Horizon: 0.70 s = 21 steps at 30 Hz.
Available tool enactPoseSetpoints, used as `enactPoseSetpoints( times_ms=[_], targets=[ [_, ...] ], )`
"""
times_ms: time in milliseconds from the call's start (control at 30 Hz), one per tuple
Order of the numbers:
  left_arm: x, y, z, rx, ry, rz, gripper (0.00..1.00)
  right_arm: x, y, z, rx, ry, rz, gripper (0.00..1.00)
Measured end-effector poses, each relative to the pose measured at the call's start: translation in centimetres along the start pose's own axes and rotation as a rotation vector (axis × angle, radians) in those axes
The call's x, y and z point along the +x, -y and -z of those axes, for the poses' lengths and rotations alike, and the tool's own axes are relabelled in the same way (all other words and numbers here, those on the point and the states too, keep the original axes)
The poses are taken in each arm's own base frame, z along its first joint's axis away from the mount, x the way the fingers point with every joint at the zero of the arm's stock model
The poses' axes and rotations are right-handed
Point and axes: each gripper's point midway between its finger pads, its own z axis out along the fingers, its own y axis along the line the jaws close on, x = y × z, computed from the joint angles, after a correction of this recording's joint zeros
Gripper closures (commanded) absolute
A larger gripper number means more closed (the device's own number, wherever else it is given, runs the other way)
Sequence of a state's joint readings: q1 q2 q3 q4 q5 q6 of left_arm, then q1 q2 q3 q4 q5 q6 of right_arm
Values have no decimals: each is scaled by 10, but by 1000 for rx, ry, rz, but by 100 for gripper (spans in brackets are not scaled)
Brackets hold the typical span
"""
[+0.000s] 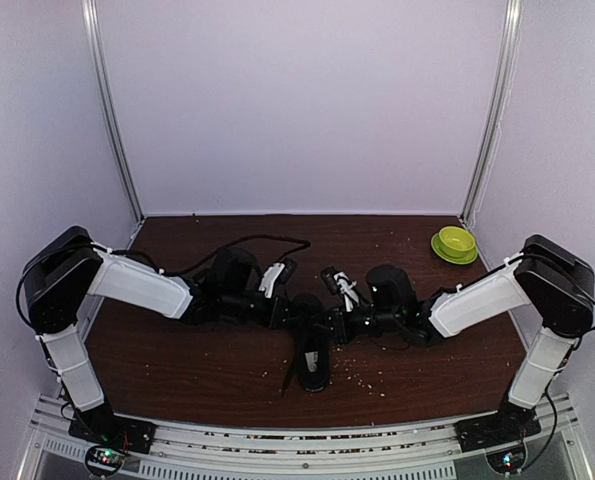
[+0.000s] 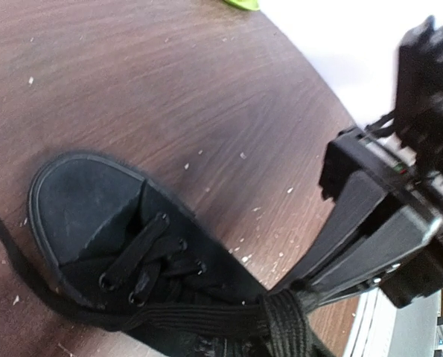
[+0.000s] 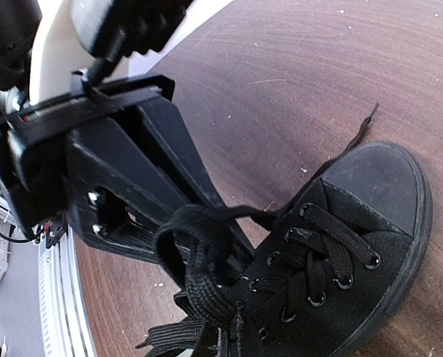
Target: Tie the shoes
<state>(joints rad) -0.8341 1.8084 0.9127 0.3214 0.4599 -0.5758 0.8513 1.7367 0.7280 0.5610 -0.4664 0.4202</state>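
Right gripper: fingers narrowed to pinch, tips closed on bunched laces at sneaker throat.
Left gripper: loop of laces draped round fingertip; fingers shut to a narrow gap.
Grippers face each other across lacing, left at 9 o'clock, right at 3 o'clock.
Sneaker lies along 12-to-6 line at centre of table.
Green bowl at 2 o'clock from sneaker, well apart.

A dark wood-grain table fills the floor of the booth, dusted with pale crumbs. At its far right corner sits a lime-green bowl – upright. White walls and two metal uprights enclose it.
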Motion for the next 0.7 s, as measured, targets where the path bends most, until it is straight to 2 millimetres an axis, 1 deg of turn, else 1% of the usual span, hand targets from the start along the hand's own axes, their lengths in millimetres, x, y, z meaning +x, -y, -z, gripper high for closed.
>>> enactPoseSetpoints(
  times_ms=[167,433,567,700],
  targets=[
    [-2,6,-1,35,7,-11,91,4,2,1,7,-5,-17,100],
    [5,18,-2,99,-5,-25,88,3,3,1,10,4,-40,100],
    [12,22,-5,118,-30,-27,87,3,3,2,9,7,-50,100],
    [18,21,-8,119,-44,-28,87,4,3,2,9,7,-55,100]
  ],
)
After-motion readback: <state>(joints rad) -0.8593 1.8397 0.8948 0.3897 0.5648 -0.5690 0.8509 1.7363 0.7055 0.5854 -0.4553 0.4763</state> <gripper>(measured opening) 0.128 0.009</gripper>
